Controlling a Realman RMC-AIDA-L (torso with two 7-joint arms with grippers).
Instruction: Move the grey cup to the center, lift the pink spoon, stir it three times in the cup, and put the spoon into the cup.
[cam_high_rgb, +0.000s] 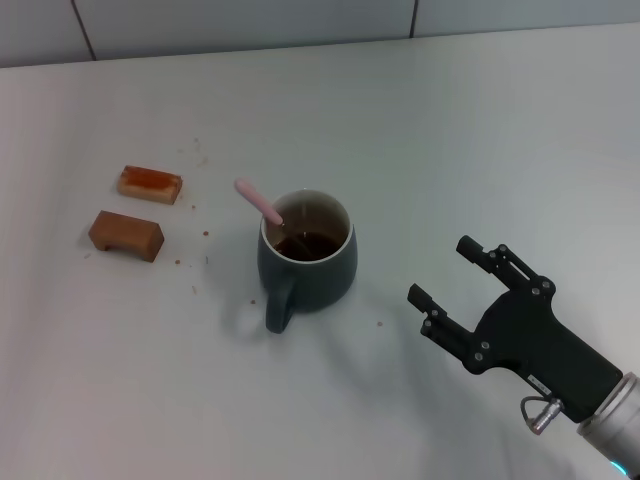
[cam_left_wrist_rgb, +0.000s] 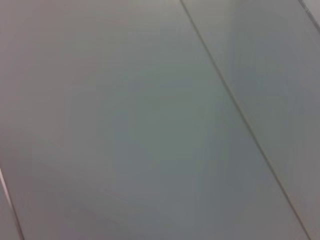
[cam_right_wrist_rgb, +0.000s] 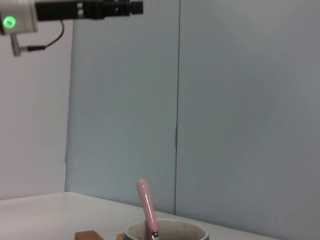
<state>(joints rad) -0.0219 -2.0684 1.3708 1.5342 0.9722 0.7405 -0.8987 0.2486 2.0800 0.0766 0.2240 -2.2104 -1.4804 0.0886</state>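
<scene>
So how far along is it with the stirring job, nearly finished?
It looks finished. The grey cup stands mid-table, and the pink spoon already rests inside it, its handle leaning out over the rim. The right gripper is open, holding nothing, off to the cup's side. The left gripper is raised well above the table. Nothing visible seems left.

- The grey cup (cam_high_rgb: 310, 262) looked like glazed ceramic, smooth with a soft sheen, paler inside.
- The pink spoon (cam_high_rgb: 258, 201) had a smooth, plastic-looking handle.
- The right gripper (cam_high_rgb: 447, 275) was matt black, hard like plastic or coated metal.
- The two brown blocks (cam_high_rgb: 126, 233) looked matt and slightly rough.
- The bench (cam_high_rgb: 450, 130) was a smooth, matt white surface, speckled with crumbs.
</scene>
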